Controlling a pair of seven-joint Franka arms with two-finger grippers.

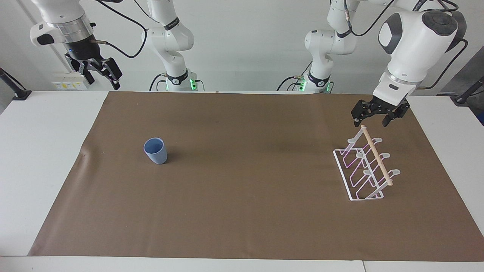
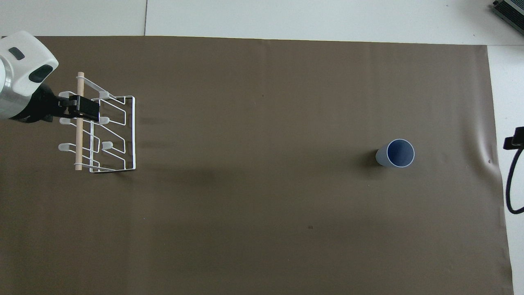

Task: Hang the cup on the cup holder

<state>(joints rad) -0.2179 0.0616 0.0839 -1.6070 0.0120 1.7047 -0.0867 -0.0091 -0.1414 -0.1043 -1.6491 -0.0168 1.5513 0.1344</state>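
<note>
Cup [image 1: 155, 150] stands upright on the brown mat [image 1: 242, 211], mouth up, toward the right arm's end of the desk [image 1: 38, 158], at about 9 o'clock from the mat's centre in the facing view. Cup holder [image 1: 376, 155] sits well apart from it at about 3 o'clock, toward the left arm's end, dowel on top, prongs slanted, nothing hung yet. Right gripper [image 1: 103, 80] hangs high over the right arm's end of the desk, at about 11 o'clock from the cup in the facing view, jaws apart, empty. Left gripper [image 1: 371, 122] hovers well above the dowel, jaws spread, holding nothing. Step in hand looks like the right arm's reach for the cup, so the task is barely begun. To do it well: come down straight over the cup with the jaws wide, then take it across the body or over one wall. It tapers to the base, so a low grip may slip, and a grip high near the rim is safer. It looks light and may tip if nudged. Leave room to invert it for a prong. The wire holder looks light too, so the left gripper could pin the dowel while the cup goes on.
</note>
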